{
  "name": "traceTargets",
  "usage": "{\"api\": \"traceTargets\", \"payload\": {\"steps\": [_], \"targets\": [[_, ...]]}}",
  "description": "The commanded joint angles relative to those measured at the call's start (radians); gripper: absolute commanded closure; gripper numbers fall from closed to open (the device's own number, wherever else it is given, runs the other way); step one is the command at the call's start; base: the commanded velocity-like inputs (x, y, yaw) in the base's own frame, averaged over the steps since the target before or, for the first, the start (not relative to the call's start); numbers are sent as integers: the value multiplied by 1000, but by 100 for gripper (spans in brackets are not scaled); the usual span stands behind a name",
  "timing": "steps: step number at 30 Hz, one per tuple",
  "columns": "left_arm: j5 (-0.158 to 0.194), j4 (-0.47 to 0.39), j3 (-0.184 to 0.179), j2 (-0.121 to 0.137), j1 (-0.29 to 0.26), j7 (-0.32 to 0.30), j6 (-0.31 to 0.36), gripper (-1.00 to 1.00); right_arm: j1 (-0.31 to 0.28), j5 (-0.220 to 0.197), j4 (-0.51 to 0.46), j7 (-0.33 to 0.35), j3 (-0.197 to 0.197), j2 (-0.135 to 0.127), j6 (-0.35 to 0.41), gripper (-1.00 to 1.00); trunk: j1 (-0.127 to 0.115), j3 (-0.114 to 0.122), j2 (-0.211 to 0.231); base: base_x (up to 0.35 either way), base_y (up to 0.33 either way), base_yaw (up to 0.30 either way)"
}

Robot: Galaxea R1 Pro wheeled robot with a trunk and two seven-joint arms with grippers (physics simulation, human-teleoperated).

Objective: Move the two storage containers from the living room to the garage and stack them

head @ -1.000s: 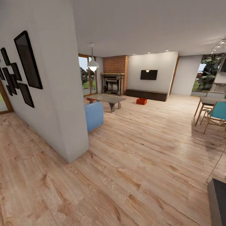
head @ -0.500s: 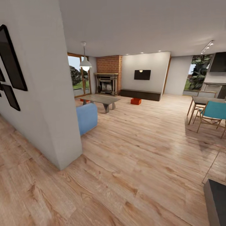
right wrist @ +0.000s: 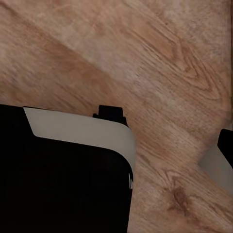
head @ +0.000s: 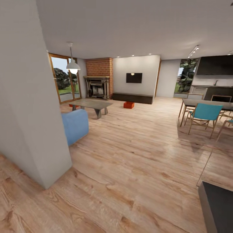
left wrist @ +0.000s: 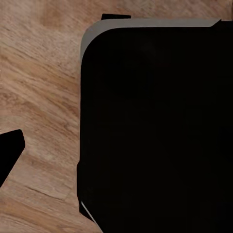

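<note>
Grippers: neither wrist view gives a clear look at fingertips, so whether the left or right claw is apart or together cannot be told. Left wrist view — a large black body with a pale rounded edge (left wrist: 145,22) over wood planks. Right wrist view — a similar black body with a pale rim (right wrist: 82,131), wood planks beyond.

Head view looks across the living room's light wood-plank floor (head: 139,155). One orange-red storage container (head: 128,105) sits on the planks far ahead, just in front of the long dark low cabinet (head: 132,98), below the wall-mounted black TV (head: 134,77). A second orange-red patch (head: 73,105) shows low behind the coffee table (head: 90,104) — too small and hidden to identify surely.

Brick column with fireplace (head: 98,79) stands left of the TV wall. Blue sofa end (head: 75,125) pokes out from behind the near white wall (head: 29,106). Pendant lamp (head: 73,65) hangs above the table. Dining table with a teal chair (head: 203,115) at right.
</note>
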Motion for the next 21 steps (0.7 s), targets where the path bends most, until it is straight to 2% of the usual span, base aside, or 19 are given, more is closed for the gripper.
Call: {"api": "traceTargets", "payload": {"steps": [1, 8, 21], "targets": [[4, 0, 1, 0, 0, 1, -1, -100, -1, -8, 3, 0, 8, 1, -5, -100, 0, -1, 0, 225, 0, -237], [4, 0, 1, 0, 0, 1, -2, -100, -1, -8, 3, 0, 8, -1, -8, -100, 0, 3, 0, 223, 0, -216], [4, 0, 1, 0, 0, 1, -1, -100, -2, -6, 3, 0, 9, 2, -7, -100, 0, 3, 0, 215, 0, -16]]}}
